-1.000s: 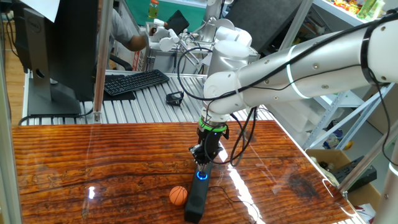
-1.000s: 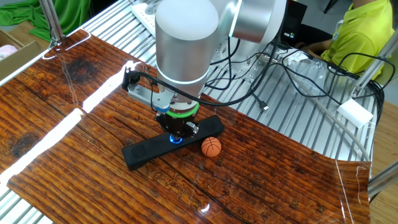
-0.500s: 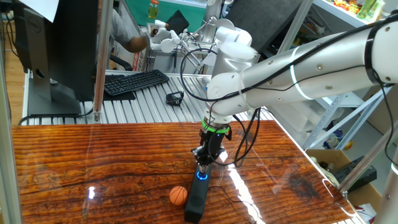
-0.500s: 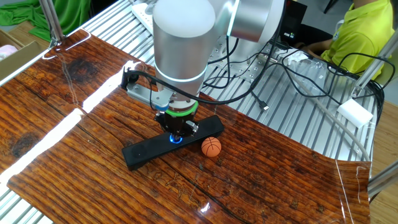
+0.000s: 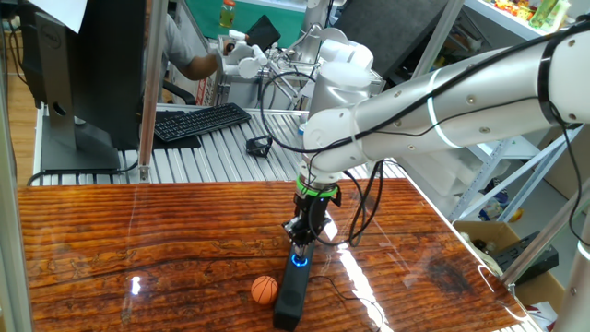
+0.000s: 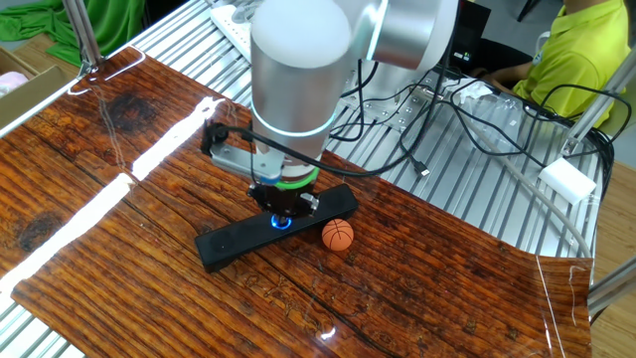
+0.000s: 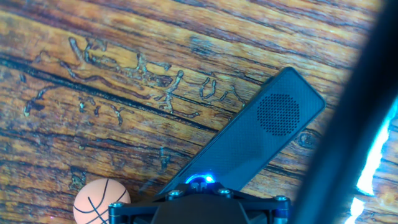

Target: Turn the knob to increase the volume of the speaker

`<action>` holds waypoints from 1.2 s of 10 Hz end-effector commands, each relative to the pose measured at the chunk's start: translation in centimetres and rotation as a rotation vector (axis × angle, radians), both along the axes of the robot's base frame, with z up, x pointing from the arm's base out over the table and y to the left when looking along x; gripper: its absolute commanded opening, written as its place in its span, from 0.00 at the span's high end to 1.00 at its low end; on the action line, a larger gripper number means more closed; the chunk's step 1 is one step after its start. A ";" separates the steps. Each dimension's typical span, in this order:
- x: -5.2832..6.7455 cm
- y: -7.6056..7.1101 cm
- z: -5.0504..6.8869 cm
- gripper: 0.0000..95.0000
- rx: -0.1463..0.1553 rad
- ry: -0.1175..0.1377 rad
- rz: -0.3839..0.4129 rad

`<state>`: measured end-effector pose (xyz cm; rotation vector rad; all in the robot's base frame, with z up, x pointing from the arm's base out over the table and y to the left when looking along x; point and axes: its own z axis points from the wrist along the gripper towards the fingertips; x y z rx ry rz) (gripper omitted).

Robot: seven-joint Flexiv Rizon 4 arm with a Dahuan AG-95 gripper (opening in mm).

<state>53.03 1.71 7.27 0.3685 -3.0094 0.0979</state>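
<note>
Handling the knob [image 6: 282, 222]: you are dealing with a small rigid dial that should turn with little effort; hold it by its round side, just above the blue ring.
Speaker [image 6: 234, 242]: a slim, probably light bar lying flat on the wooden table [image 6: 109, 179]; expect it to slide or swivel if your twist drags sideways.
Location: the knob sits on the speaker's top, at about the middle of its length.
Gripper [image 6: 283, 210]: pointing straight down onto the knob, jaws fully closed; you appear to be pinching the dial, though the fingertips hide the contact.
</note>
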 end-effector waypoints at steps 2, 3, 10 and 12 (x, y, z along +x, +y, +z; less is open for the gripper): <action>-0.4 0.0 0.0 1.00 0.003 -0.012 -0.005; -0.4 0.0 0.0 1.00 0.002 -0.013 -0.006; -0.6 0.0 0.0 0.60 -0.005 -0.013 -0.022; -0.6 0.0 -0.1 0.60 -0.004 -0.012 -0.021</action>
